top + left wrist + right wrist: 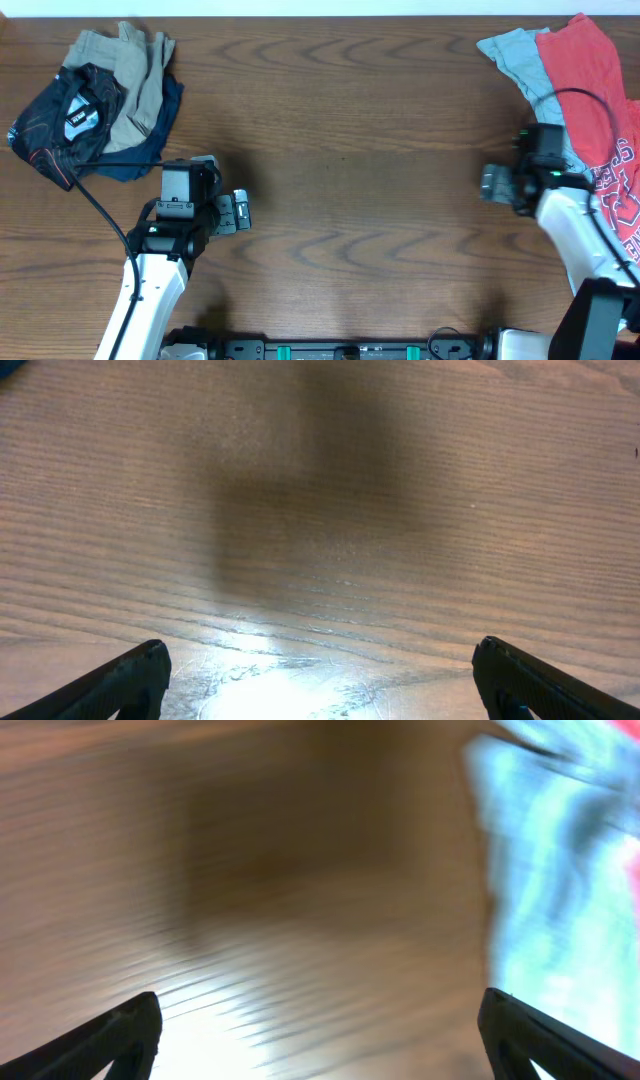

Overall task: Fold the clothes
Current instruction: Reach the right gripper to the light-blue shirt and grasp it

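Observation:
A pale blue-grey T-shirt (520, 58) lies crumpled at the table's far right, partly under a red T-shirt (590, 80) with white lettering. Both show blurred at the right edge of the right wrist view, the blue-grey one (550, 890) and the red one (632, 870). My right gripper (492, 182) is open and empty over bare wood just left of the shirts; in the right wrist view (320, 1030) its fingers are wide apart. My left gripper (240, 211) is open and empty over bare wood, also in the left wrist view (320, 680).
A pile of other clothes sits at the far left corner: a beige garment (135, 70) and a dark one with a white patch (70, 115). A black cable (100, 205) loops out from my left gripper and back to my left arm. The wooden table (350, 150) spans the view.

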You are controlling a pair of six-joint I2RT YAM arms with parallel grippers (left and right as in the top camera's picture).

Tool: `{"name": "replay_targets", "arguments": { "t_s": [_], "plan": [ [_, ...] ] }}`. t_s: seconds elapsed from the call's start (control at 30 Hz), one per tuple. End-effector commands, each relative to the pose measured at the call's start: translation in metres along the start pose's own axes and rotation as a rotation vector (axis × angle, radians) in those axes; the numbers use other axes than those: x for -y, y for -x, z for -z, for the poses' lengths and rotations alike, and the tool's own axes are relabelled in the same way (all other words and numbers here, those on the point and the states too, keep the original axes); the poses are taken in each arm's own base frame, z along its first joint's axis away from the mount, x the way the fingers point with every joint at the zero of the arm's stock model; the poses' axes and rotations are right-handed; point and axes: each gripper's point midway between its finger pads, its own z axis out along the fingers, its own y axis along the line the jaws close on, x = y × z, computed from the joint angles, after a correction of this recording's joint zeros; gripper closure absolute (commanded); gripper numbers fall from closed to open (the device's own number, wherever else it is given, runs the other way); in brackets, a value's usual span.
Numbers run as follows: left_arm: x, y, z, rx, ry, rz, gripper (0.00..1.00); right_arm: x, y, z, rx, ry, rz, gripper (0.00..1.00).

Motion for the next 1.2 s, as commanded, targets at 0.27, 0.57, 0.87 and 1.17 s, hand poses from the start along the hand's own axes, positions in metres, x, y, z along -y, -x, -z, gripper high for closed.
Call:
{"name": "replay_targets", "arguments": {
  "t_s": [0.27,0.57,0.87,1.17],
  "plan": [
    [0.003,0.007,0.003,0.013,-0.010,-0.001,0.02,0.094,-0.017,-0.046,-0.098,-0.136,-0.338,0.25],
    [0.003,0.007,0.003,0.013,-0.010,-0.001,0.02,0.102,-0.044,-0.069,-0.204,-0.136,-0.372,0.86],
    [0.004,0.012,0.003,0.034,-0.014,-0.001,0.02,-0.086,-0.010,-0.010,-0.120,0.834,-0.097,0.99],
    [0.007,0.027,0.004,0.095,-0.027,-0.003,0.02,-0.245,-0.049,0.066,-0.077,1.142,0.400,0.99]
  ]
}}
